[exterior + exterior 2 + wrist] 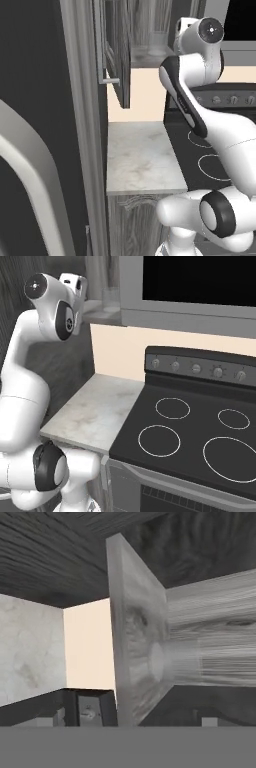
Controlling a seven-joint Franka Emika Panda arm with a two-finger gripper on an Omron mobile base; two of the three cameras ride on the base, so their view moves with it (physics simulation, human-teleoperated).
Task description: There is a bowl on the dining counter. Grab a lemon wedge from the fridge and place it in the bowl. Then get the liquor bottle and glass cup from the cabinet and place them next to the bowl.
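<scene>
Glass cup (111, 300) in the open cabinet (119, 55) looked light, slippery, fragile; grasp mid-wall. Gripper (75, 281) stood wide, empty.

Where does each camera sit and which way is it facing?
Left base view: behind-left of the arm, facing the counter, open cabinet and cup.
Right base view: behind-right of the arm, facing the stove and counter.
Hand view: on the hand, looking into the cabinet at the cup.
Shared: cabinet, cup.

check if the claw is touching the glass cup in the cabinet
No. In the hand view the glass cup lies faint and close ahead, but both fingertips show wide apart, with a gap between them and the cup.
</scene>
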